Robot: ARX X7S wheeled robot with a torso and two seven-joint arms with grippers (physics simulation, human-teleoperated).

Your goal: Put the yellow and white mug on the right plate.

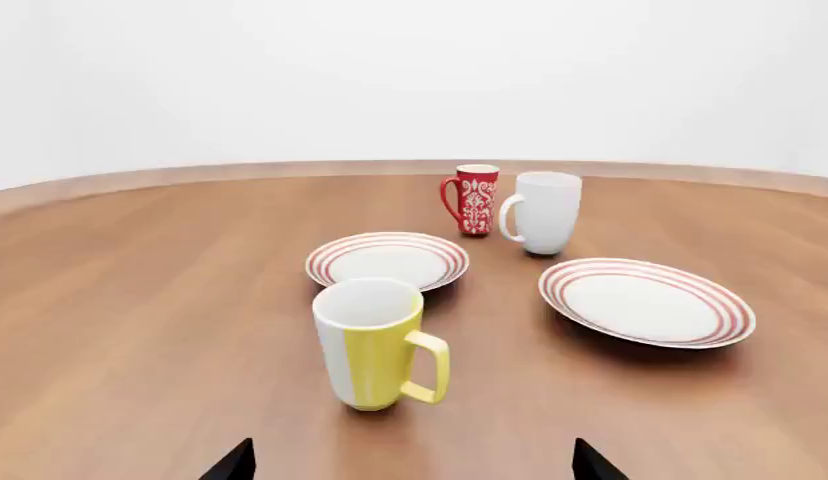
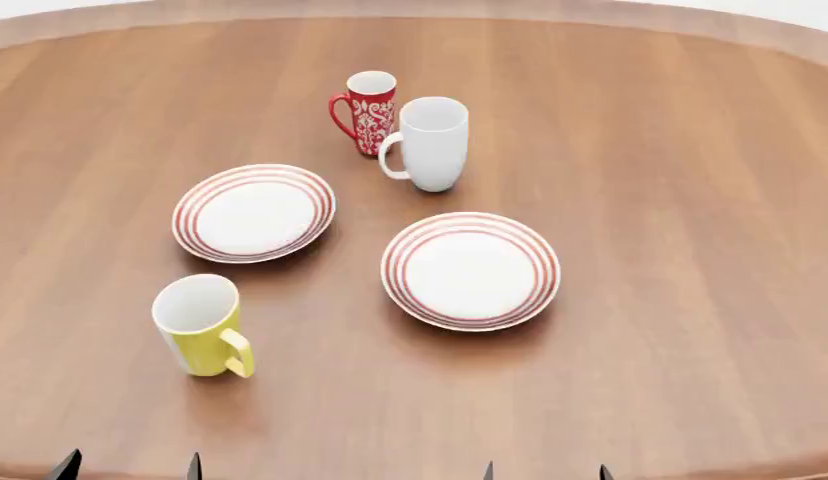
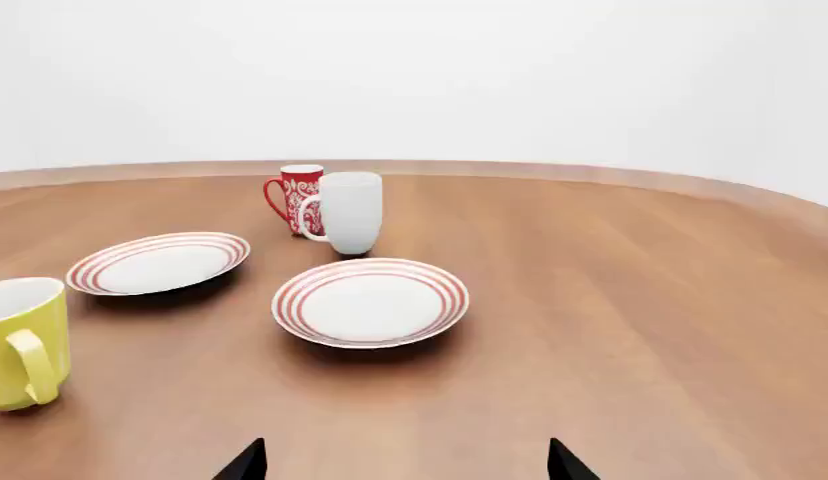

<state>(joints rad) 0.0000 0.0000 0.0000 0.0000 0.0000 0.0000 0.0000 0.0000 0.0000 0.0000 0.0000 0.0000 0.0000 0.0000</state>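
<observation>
The yellow and white mug [image 2: 201,325] stands upright on the wooden table at the front left, handle toward the front right. It also shows in the left wrist view [image 1: 375,343] and the right wrist view [image 3: 19,342]. The right plate [image 2: 470,269] lies empty near the table's middle; it shows in the left wrist view [image 1: 646,301] and the right wrist view [image 3: 370,301] too. My left gripper [image 2: 129,466] is open and empty at the front edge, short of the mug. My right gripper [image 2: 545,471] is open and empty, in front of the right plate.
A matching left plate [image 2: 254,213] lies behind the yellow mug. A taller white mug [image 2: 430,143] and a slim red patterned mug [image 2: 367,111] stand together behind the plates. The round table's far rim [image 2: 414,12] curves across the back.
</observation>
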